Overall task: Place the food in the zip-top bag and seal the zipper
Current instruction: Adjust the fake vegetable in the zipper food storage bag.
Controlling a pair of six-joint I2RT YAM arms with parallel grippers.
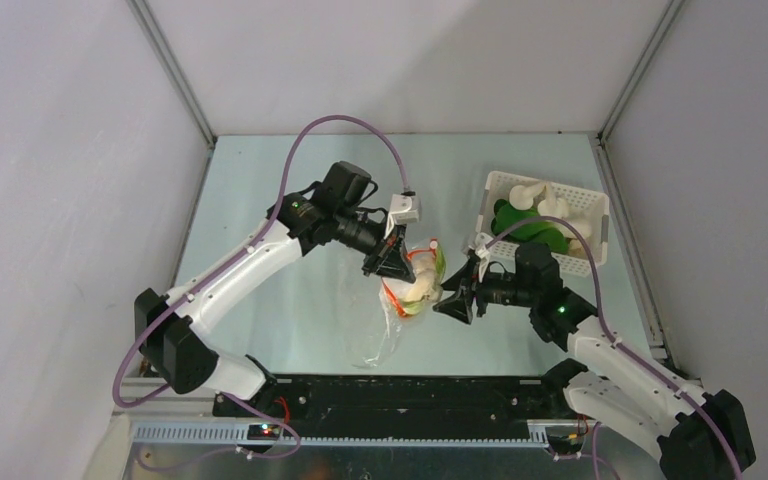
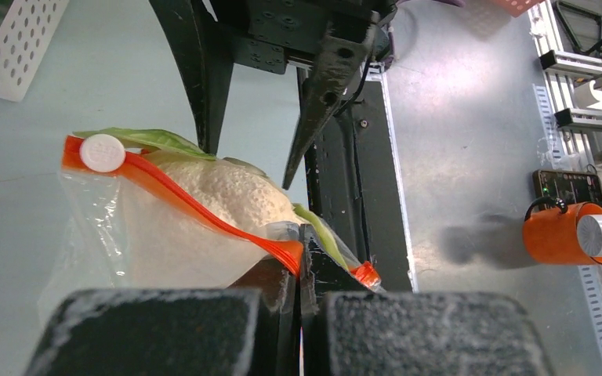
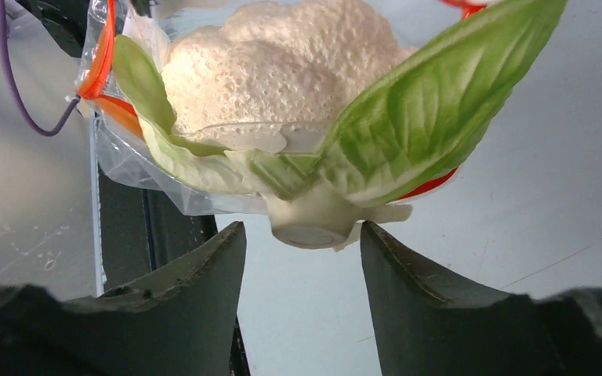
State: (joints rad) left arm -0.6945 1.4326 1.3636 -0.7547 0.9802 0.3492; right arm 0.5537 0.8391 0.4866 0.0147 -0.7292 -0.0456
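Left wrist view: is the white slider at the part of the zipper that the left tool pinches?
No, the white slider sits at the far end of the zipper, away from the left tool pinching the middle of one side of the bag's mouth.

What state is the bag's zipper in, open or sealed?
Open: the orange zipper gapes around the toy cauliflower, whose stem sticks out.

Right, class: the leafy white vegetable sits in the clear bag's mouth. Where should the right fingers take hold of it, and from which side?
Probably the short cream stem stub at its base, approached straight on from the side facing away from the zip-top bag. The stub points at the right gripper, fingers open, and is narrow; the green leaves flare wide around it.
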